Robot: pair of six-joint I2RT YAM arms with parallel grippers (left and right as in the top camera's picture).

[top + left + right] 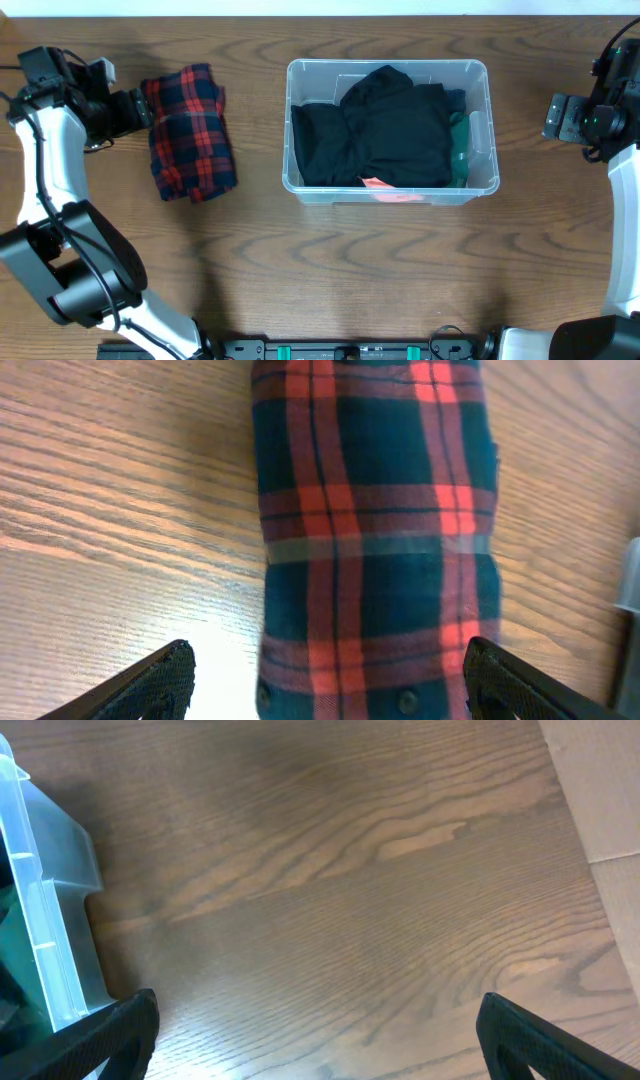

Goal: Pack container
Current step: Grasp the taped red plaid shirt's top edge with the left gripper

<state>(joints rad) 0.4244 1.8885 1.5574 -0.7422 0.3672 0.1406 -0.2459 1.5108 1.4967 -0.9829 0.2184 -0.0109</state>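
Observation:
The clear plastic container (pixel 487 120) stands at the table's middle, holding black clothing (pixel 385 130), a green item (pixel 460 150) on its right side and a bit of pink (pixel 378 184) at the front. A folded red and dark plaid shirt (pixel 190 132) lies on the table to its left; it fills the left wrist view (pixel 375 530). My left gripper (pixel 325 665) is open, its fingers spread above the shirt's left edge. My right gripper (pixel 315 1030) is open and empty over bare table, right of the container's corner (pixel 55 910).
The wooden table (pixel 300 270) extends in front of the container. A lighter floor or board edge (pixel 600 790) shows past the table's right side in the right wrist view. The black arm bases (pixel 350 350) sit at the front edge.

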